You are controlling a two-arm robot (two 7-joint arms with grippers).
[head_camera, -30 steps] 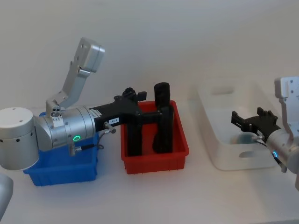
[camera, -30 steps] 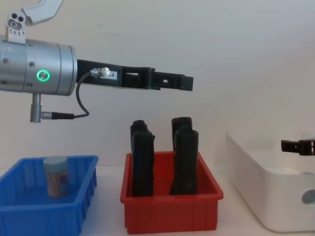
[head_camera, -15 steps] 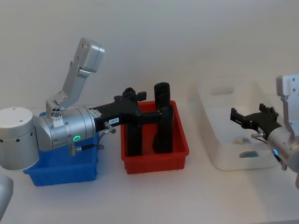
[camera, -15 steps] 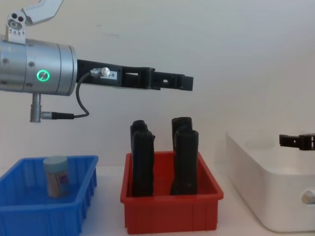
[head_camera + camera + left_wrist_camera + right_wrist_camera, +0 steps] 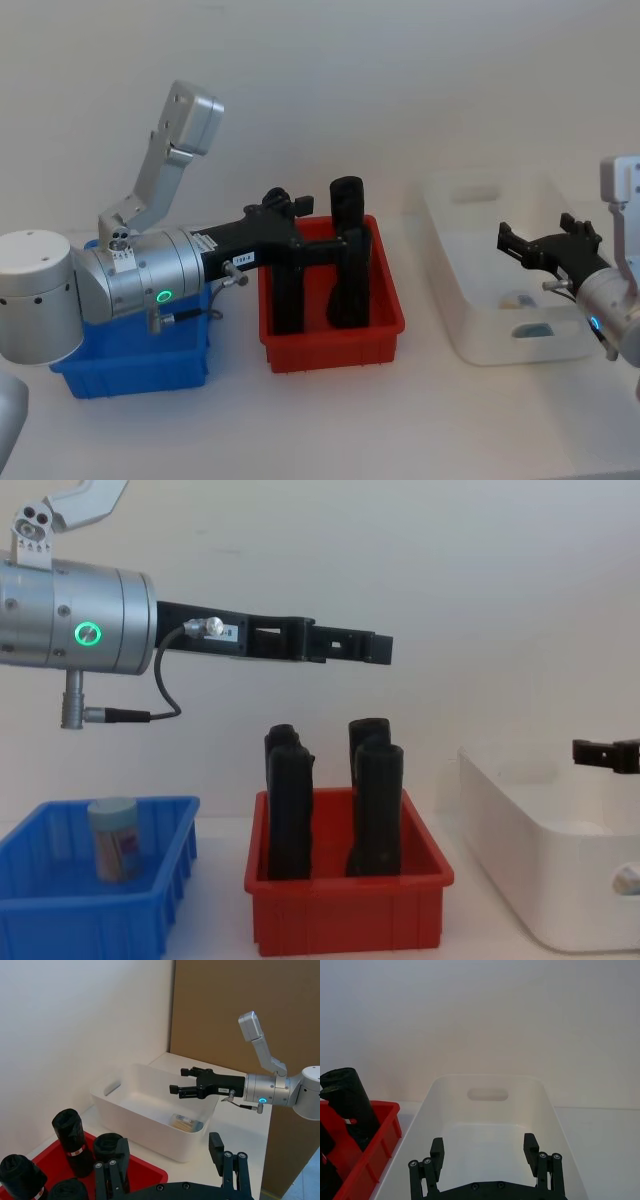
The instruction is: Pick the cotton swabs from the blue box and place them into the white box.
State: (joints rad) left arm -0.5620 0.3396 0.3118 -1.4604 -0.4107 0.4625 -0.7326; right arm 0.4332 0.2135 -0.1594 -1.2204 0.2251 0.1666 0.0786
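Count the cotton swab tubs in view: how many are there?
2. One tub stands in the blue box; the other tub lies inside the white box. The left arm covers part of the blue box, so more may be hidden.

2 swab tubs (image 5: 115,838) (image 5: 187,1122), 4 black objs (image 5: 290,810), 3 boxes (image 5: 90,920) (image 5: 345,915) (image 5: 540,880)

One blue-lidded swab tub (image 5: 113,838) (labelled) stands upright in the blue box (image 5: 90,920); another tub (image 5: 187,1122) lies in the white box (image 5: 150,1132).
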